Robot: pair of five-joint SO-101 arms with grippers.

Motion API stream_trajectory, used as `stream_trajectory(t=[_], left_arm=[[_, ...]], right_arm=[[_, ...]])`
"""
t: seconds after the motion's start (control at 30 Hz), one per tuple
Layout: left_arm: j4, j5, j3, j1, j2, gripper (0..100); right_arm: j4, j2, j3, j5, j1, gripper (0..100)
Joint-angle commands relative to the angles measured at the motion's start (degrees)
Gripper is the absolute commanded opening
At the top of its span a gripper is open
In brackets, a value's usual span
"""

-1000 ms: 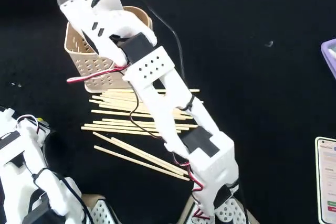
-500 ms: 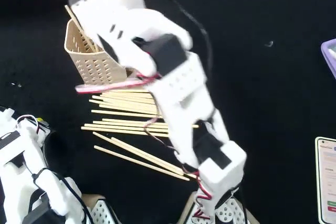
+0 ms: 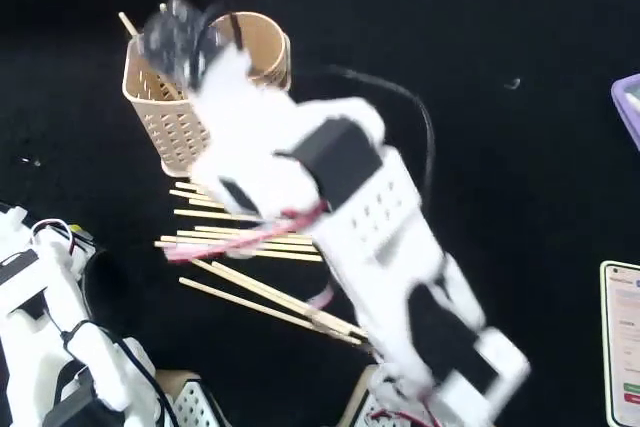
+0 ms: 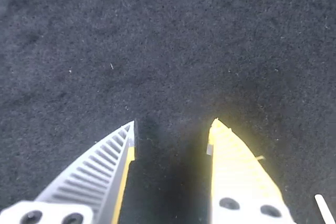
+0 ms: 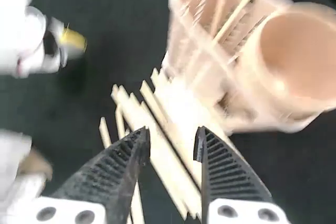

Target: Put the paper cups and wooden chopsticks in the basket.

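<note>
A tan perforated basket (image 3: 160,112) stands at the table's back left with a paper cup (image 3: 265,42) and two chopsticks (image 3: 128,24) leaning inside. Many wooden chopsticks (image 3: 240,242) lie scattered on the black table in front of it. My right gripper (image 3: 172,37) is blurred just over the basket's front side. In its wrist view the right gripper (image 5: 170,137) is open and empty above the loose chopsticks (image 5: 157,109), with the basket (image 5: 205,56) and cup (image 5: 299,61) beyond. My left gripper (image 4: 170,129) is open over bare black cloth.
The left arm (image 3: 40,307) rests at the front left corner. A purple object (image 3: 628,102) and a flat device (image 3: 622,337) sit at the right edge. Bare black table stretches across the middle and right.
The right arm has pulled back from above the basket toward the front, its gripper now lower. A chopstick it held over the basket now stands inside. The left arm stayed put.
</note>
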Motion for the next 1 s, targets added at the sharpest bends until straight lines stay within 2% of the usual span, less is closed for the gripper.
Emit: stream_trajectory(t=[0.0,0.17,0.33,0.53,0.67,0.87,0.97], left_arm=[[-0.53,0.00,-2.59,0.31,-0.97,22],[-0.53,0.00,-2.59,0.57,-0.97,22],[-0.62,0.00,-2.59,0.57,-0.88,22],[-0.62,0.00,-2.59,0.57,-0.88,22],[-0.62,0.00,-2.59,0.31,-0.88,22],[-0.53,0.00,-2.59,0.22,-0.97,22],[-0.53,0.00,-2.59,0.22,-0.97,22]], right_arm=[[-11.16,-19.56,38.64,0.97,-1.76,14.1],[-33.93,-36.35,78.37,3.16,-2.81,14.1],[-45.45,-39.78,95.34,3.60,-4.22,14.1],[-52.84,-32.57,98.59,2.11,-9.23,14.4],[-57.14,-24.75,96.66,1.14,-9.14,14.4],[-57.58,-14.37,91.03,0.97,-8.88,14.2],[-57.58,-10.95,88.48,1.32,-6.51,14.1]])
